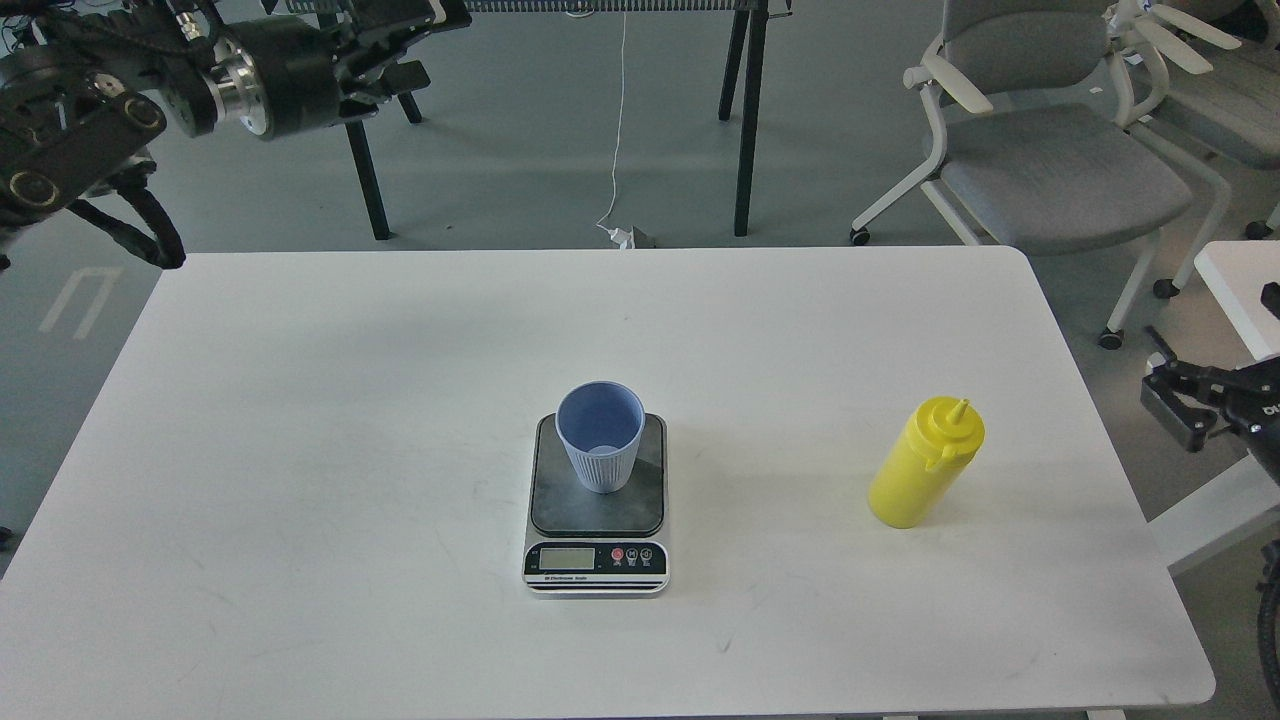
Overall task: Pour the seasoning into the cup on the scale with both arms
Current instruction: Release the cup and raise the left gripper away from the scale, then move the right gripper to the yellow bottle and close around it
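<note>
On the tabletop (pixel 300 450), light-blue cup (pixel 600 440) stands on scale (pixel 597 505); yellow squeeze bottle (pixel 925 463) ungrasped — nothing poured. Right claw (pixel 1180 400) spread wide; left claw (pixel 395 75) open too.

White table (pixel 300 450), rounded corners. Scale (pixel 597 560) sits directly on it, center-front, w/ display toward near edge. Yellow seasoning bottle (pixel 925 463) stands upright on the right side, well apart from scale.

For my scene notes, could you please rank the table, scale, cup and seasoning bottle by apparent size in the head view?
1. table
2. scale
3. seasoning bottle
4. cup
</note>
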Controlling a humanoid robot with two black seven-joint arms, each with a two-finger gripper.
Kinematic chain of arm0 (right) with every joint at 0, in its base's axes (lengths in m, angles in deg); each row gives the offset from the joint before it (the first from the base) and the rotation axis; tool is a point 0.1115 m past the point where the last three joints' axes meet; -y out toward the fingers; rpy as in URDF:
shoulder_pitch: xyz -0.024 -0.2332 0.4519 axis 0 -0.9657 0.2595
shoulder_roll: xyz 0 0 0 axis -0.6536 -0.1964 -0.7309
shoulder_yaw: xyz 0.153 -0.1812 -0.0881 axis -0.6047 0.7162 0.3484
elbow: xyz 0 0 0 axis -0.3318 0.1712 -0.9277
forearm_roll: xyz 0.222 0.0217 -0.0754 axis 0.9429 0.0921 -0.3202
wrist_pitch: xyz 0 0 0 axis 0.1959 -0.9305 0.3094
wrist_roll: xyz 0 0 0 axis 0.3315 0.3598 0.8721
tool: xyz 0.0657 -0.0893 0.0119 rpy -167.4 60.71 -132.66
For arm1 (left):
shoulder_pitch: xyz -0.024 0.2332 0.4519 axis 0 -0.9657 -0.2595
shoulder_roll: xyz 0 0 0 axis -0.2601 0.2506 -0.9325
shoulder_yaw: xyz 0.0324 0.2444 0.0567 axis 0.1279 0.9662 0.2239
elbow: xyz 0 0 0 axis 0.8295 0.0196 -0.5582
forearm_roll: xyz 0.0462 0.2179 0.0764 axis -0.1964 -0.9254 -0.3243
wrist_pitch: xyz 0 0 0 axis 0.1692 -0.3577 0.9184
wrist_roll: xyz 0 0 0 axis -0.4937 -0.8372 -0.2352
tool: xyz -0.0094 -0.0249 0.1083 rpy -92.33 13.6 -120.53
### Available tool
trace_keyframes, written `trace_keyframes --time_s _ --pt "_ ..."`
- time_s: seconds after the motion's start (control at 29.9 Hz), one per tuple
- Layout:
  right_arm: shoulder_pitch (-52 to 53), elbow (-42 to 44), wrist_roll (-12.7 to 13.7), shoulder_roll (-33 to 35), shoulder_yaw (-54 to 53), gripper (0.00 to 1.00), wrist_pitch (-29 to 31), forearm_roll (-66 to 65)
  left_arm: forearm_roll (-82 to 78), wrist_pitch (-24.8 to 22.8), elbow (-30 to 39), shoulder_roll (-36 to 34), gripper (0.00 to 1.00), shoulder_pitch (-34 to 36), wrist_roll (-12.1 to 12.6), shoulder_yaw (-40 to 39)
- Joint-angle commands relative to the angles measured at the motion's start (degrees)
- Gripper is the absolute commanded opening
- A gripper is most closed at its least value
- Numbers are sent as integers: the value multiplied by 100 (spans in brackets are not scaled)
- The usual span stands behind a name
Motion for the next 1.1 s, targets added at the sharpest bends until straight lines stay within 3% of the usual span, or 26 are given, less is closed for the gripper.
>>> trace_keyframes --time_s 0.0,0.2,0.57,1.07 --pt "-951 -104 -8 -404 25 99 0 18 -7 0 2 -32 99 -147 0 4" --pt "-1630 -131 28 -633 78 99 0 -228 -7 0 2 -6 99 -191 0 4" --pt "-436 -26 10 -1319 851 99 0 -879 -25 0 2 73 99 -349 0 4" --pt "294 888 19 -2347 1537 99 0 -1186 -25 0 2 38 99 -604 0 4"
